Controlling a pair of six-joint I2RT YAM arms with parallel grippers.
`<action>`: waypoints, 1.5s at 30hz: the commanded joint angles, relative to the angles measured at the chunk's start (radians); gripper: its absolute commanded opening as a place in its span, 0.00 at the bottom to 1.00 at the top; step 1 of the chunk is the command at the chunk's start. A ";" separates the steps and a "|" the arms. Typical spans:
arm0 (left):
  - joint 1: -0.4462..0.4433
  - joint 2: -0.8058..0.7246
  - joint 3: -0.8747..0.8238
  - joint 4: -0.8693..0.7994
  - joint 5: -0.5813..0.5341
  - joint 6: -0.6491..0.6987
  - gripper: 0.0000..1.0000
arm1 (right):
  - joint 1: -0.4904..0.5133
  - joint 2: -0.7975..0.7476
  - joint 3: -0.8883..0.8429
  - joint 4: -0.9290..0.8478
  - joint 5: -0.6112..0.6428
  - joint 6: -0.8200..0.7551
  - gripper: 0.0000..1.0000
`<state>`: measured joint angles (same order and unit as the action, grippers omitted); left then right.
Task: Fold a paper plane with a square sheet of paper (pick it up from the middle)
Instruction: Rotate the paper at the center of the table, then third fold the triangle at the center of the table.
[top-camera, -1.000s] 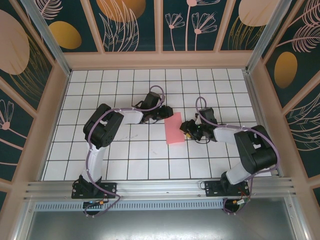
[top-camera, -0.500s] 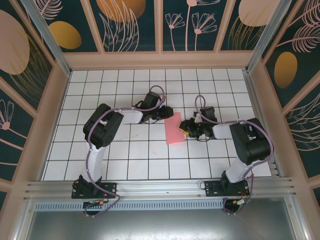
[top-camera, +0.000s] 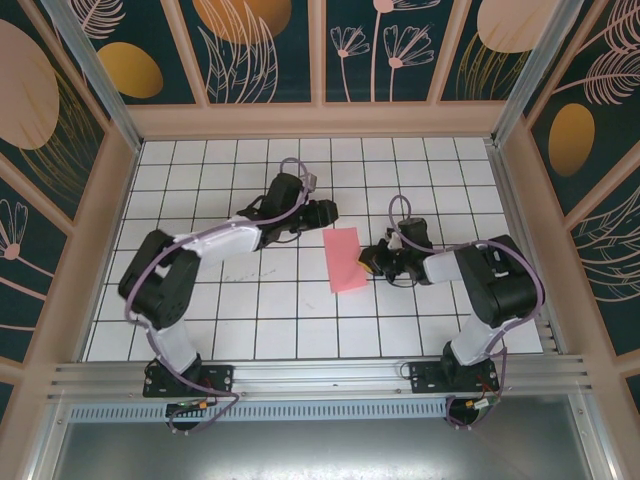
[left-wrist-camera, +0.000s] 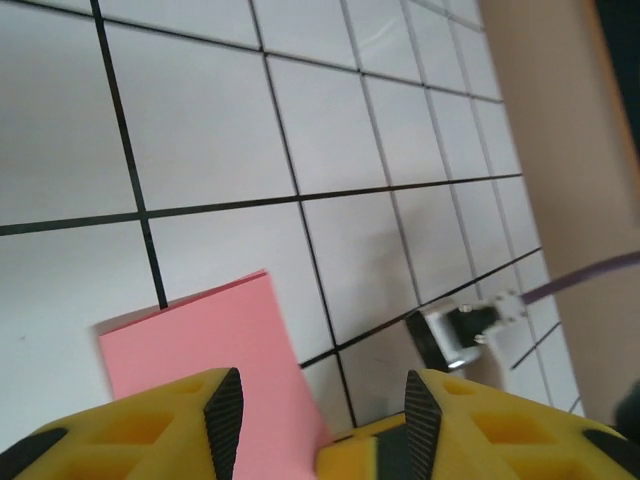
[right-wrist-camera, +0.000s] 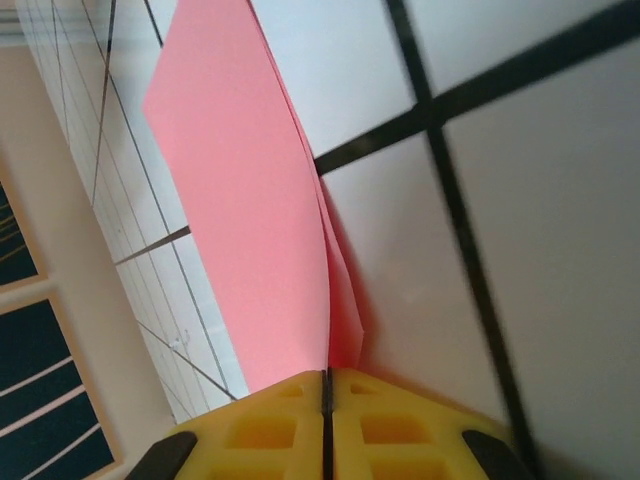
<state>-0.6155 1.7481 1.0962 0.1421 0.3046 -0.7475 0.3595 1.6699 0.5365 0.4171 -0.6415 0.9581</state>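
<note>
While pinching the square sheet of paper (top-camera: 346, 260) in right gripper (top-camera: 372, 260), left gripper (top-camera: 326, 212) agape, risked skewing 2 layers by tugging.

Bright, even overhead light, faint shadows on the table (top-camera: 270, 300); blurry-edged square sheet of paper (left-wrist-camera: 200, 340) up close.

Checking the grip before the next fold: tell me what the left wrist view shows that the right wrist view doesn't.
Left wrist: the left hand open above the flat pink paper, fingers apart. Right wrist: the right hand shut on the paper's edge, where stacked layers show. Both: the pink paper on the gridded table.
</note>
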 joint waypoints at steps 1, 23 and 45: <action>0.002 -0.090 -0.100 0.029 -0.026 0.009 0.49 | 0.057 -0.072 -0.018 0.061 0.086 0.120 0.10; -0.314 -0.227 -0.271 -0.170 -0.326 0.195 0.57 | 0.117 -0.074 0.102 -0.102 0.038 0.009 0.31; -0.621 0.036 -0.046 -0.411 -0.868 0.241 0.76 | 0.093 -0.022 0.157 -0.162 0.021 -0.027 0.23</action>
<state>-1.2308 1.7672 1.0126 -0.2085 -0.4343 -0.5232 0.4629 1.6398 0.6689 0.2787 -0.6079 0.9512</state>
